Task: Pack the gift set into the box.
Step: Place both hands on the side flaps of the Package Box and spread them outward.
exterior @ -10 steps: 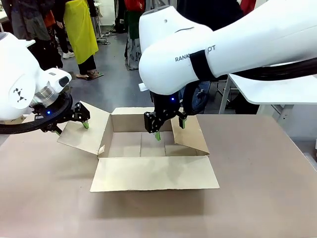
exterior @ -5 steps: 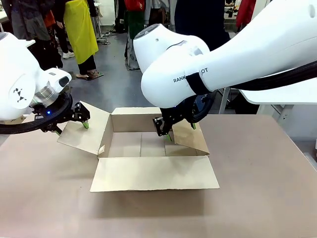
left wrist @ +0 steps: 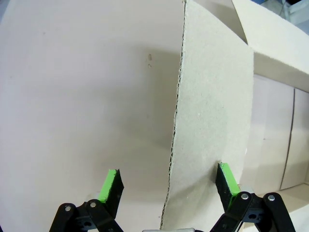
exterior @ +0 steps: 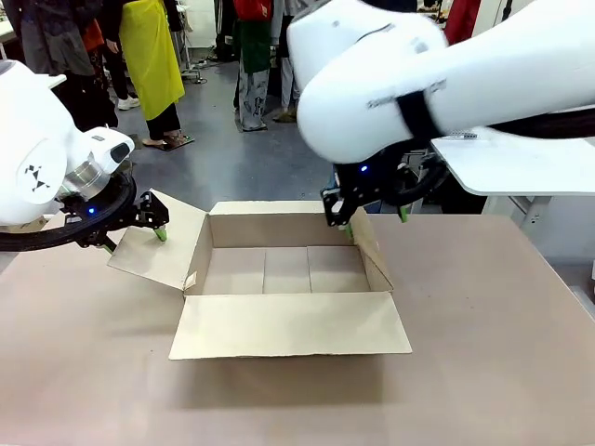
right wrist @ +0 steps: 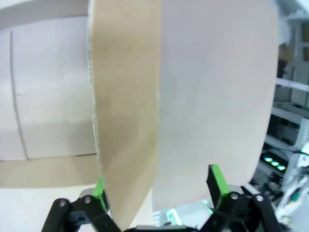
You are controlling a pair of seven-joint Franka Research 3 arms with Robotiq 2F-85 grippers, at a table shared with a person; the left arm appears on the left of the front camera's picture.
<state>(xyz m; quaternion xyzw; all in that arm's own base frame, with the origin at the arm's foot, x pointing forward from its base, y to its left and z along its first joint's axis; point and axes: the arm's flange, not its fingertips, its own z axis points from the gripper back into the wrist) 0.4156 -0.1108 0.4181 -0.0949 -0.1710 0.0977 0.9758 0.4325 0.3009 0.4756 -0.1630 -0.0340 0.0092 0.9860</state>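
Swinging away from the middle of the carton, the right gripper is now sitting at the top edge of the right flap, where half a second ago it was hanging over the interior. The left gripper is holding the same place as before, at the outer edge of the left flap, in the left of the front view.

The box is standing in the middle of the table, three of its flaps folded outward and its front flap lying toward the camera.

Both grippers are spread wide. In the left wrist view the flap's corrugated edge is running up between the green pads, which are not pinching it. In the right wrist view the other flap is rising between the fingers in the same way, and the jaws are not closing on it.

Judging by its look, the carton is light and the flaps are stiff across the board but hinge freely at the fold. A thin edge like this is best pinched flat between the pads, near the middle of the flap's outer edge. A hard squeeze could crease the board, and an uneven pull could drag the light box across the table.
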